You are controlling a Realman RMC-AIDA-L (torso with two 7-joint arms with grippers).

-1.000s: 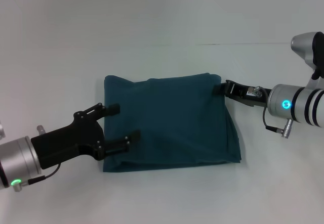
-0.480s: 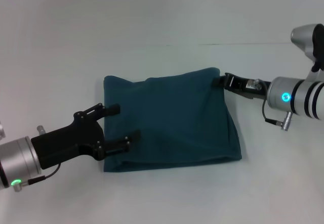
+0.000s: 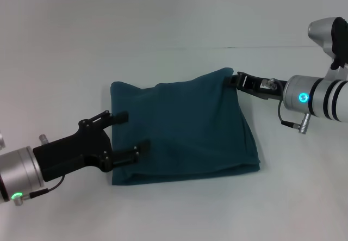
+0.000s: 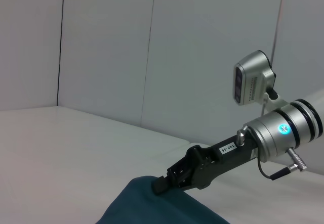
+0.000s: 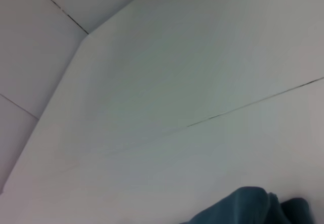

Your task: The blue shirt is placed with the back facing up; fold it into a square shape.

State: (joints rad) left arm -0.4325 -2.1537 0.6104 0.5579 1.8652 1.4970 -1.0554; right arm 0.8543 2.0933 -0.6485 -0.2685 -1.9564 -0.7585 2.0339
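The blue shirt (image 3: 185, 132) lies folded into a rough square in the middle of the white table (image 3: 163, 29). My right gripper (image 3: 234, 80) is at the shirt's far right corner, shut on that corner and holding it slightly raised. The left wrist view shows the same pinch, with the right gripper (image 4: 163, 183) on the peak of the shirt (image 4: 152, 209). My left gripper (image 3: 130, 132) stands open at the shirt's left edge, one finger near the far part of that edge and the other over the near left part. A bit of the shirt (image 5: 243, 206) shows in the right wrist view.
A thin seam (image 3: 261, 47) runs across the table behind the shirt. Pale wall panels (image 4: 101, 52) rise beyond the table's far side. Bare tabletop surrounds the shirt on every side.
My right gripper has moved toward the table's far side with the shirt's far right corner, drawing that corner out and up. The left arm has not moved.
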